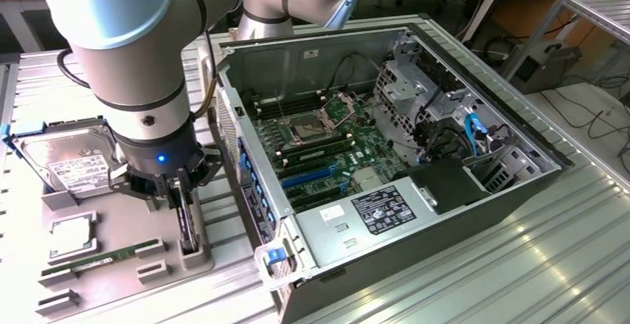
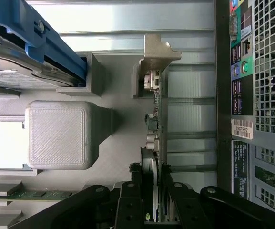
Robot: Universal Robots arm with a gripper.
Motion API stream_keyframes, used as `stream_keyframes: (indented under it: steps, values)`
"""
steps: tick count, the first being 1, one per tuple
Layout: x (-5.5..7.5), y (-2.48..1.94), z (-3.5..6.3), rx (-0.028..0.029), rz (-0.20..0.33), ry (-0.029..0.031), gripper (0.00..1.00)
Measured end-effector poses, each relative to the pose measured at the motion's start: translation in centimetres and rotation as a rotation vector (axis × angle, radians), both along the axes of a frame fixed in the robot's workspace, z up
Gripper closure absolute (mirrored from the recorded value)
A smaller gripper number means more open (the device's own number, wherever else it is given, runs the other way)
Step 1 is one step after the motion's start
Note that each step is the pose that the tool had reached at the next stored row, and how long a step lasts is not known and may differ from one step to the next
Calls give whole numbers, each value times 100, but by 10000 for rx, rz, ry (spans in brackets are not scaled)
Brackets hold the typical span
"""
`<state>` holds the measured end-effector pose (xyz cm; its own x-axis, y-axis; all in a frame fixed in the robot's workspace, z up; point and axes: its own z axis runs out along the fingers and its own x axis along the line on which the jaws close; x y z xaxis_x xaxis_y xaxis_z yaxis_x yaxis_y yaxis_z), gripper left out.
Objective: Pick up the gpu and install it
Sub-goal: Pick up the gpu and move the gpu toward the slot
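The gpu (image 1: 189, 237) is a thin black card standing on edge in a slot of the grey fixture tray (image 1: 116, 217), to the exterior view's left of the open computer case (image 1: 512, 191). My gripper (image 1: 179, 193) is straight above it, shut on the card's upper edge. In the wrist view the gpu (image 2: 157, 119) runs edge-on away from my gripper (image 2: 152, 210), with a black finger pressed on each face. Its silver end bracket (image 2: 157, 53) is at the far end, next to a grey post of the tray.
On the tray lie a hard drive (image 1: 71, 160) in a blue caddy, a CPU (image 1: 71, 237) and a green RAM stick (image 1: 103, 257). Blue expansion slots (image 1: 310, 176) show on the motherboard inside the case. The case's rear panel (image 2: 259, 95) stands close beside the gpu.
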<state>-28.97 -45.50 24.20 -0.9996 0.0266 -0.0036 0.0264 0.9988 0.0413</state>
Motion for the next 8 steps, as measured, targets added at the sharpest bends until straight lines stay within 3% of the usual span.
stream_keyframes:
  steps: [8]
  values:
    - [0,0,0,0,0,0,74]
